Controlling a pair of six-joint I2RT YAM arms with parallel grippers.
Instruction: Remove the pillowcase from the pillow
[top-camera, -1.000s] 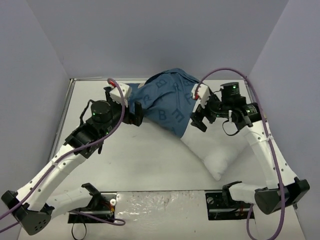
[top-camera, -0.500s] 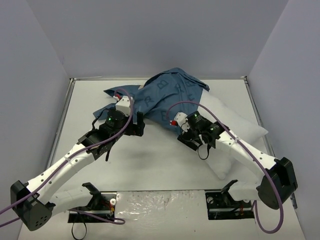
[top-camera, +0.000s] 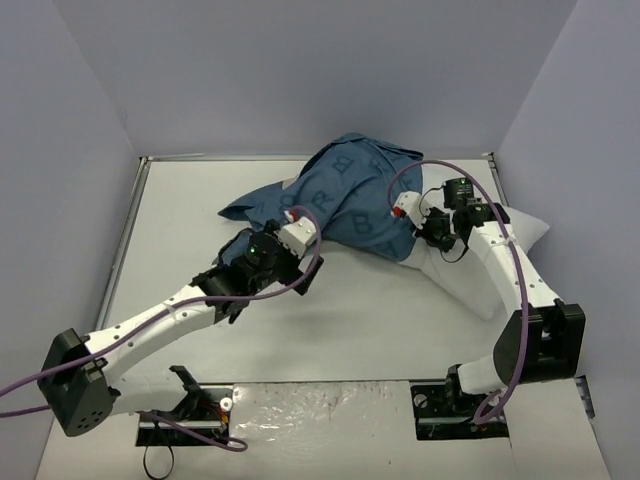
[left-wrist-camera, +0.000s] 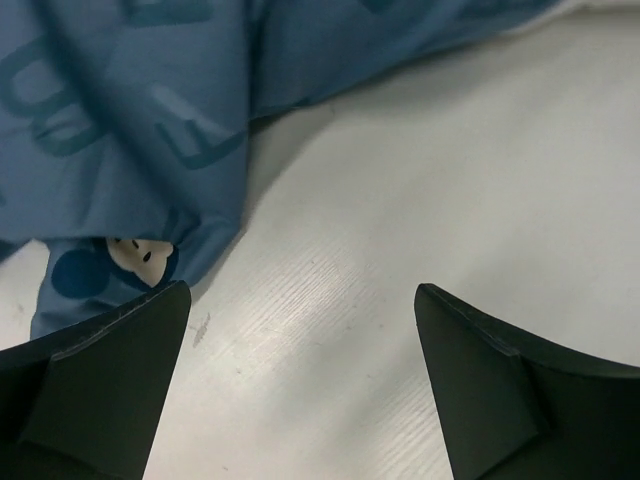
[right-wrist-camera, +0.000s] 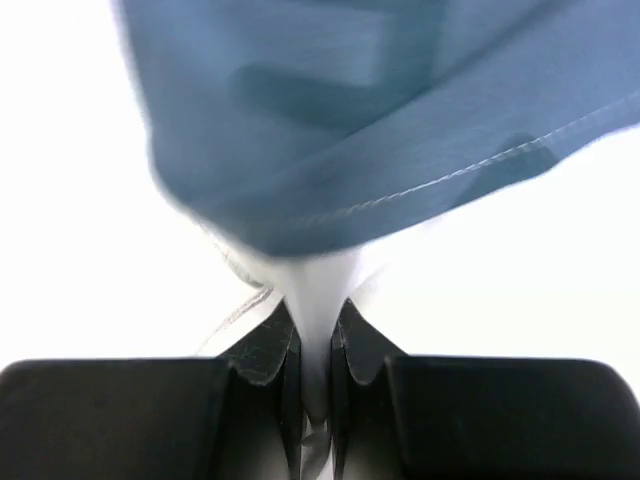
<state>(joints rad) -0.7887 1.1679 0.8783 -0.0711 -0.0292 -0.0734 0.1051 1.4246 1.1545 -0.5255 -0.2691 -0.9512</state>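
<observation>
The dark-blue pillowcase with darker letters lies bunched at the back of the table, covering the far end of the white pillow, whose bare end sticks out to the right. My right gripper sits at the pillowcase's right hem. In the right wrist view it is shut on a pinch of white pillow cloth, with the blue hem just above. My left gripper stands open over bare table, nothing between its fingers. The pillowcase's loose edge lies just beyond its left fingertip.
White table is walled in by grey panels at the left, back and right. Purple cables loop over both arms. The arm bases and a metal strip sit at the near edge.
My right gripper moved up and right to the pillowcase's hem and shut on white pillow cloth. My left arm swung right and nearer. The pillow and pillowcase shifted.
</observation>
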